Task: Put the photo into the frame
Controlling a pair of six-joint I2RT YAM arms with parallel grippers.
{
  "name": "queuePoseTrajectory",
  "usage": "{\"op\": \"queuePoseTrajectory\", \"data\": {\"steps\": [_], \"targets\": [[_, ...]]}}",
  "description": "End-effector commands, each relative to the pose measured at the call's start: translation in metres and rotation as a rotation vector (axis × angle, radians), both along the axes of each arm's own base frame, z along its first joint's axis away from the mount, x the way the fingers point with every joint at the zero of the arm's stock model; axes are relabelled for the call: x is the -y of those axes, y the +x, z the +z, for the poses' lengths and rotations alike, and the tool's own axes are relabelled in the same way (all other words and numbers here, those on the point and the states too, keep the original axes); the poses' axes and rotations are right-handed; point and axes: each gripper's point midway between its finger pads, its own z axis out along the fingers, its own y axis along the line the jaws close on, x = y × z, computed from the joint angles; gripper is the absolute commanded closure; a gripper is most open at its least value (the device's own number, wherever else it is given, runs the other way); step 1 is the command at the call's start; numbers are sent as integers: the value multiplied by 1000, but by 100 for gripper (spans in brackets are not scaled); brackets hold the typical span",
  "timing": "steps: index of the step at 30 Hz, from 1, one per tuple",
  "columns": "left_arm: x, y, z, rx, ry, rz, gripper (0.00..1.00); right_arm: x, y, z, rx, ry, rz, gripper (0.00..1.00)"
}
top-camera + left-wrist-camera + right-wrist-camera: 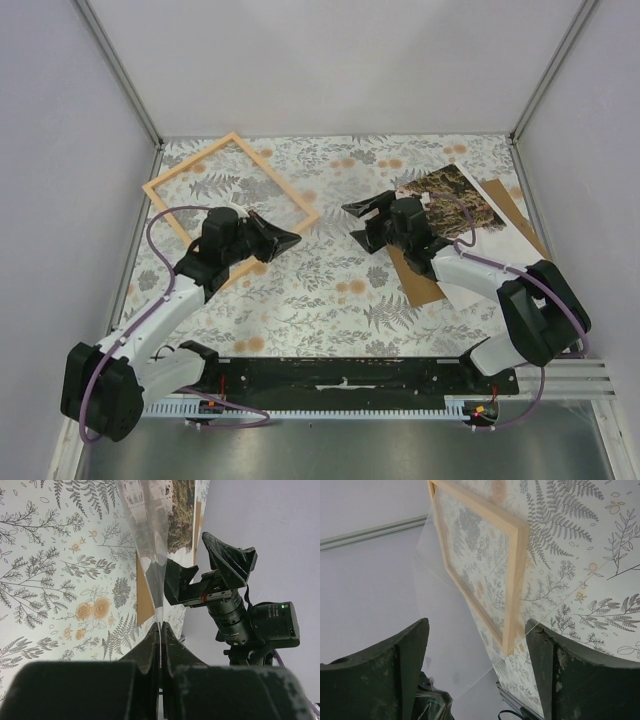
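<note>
Left gripper [290, 238] pinching edge of thin transparent sheet [150, 545], fingers pressing together on it, just beside near corner of large thin light-wood rectangular frame [232, 196] lying flat on floral-patterned tablecloth [330, 290]. Right gripper [355, 225] hovering with fingers spread wide, gripping nothing. Dark green landscape paper photo [455, 195] lying print-up on brown flat backing board [420, 282] at far right, well apart from frame.

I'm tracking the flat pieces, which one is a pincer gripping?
The clear pane, pinched in the shut left pincer. The frame, photo and brown board lie flat, ungripped.
</note>
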Motion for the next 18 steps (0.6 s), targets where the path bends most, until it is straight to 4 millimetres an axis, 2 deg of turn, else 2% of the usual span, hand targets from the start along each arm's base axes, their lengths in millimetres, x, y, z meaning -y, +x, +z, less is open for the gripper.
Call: {"op": "queuePoseTrajectory", "data": {"steps": [1,10,18], "targets": [[2,-13,20,24,-43,-33,98,-3,20,33,94,13,-42,17],[-4,-31,12,21,-31,-52,98,-9,32,56,145,-9,-26,31],[-5,-42,12,34,-39,-71,98,-18,36,54,138,-24,10,42]]}}
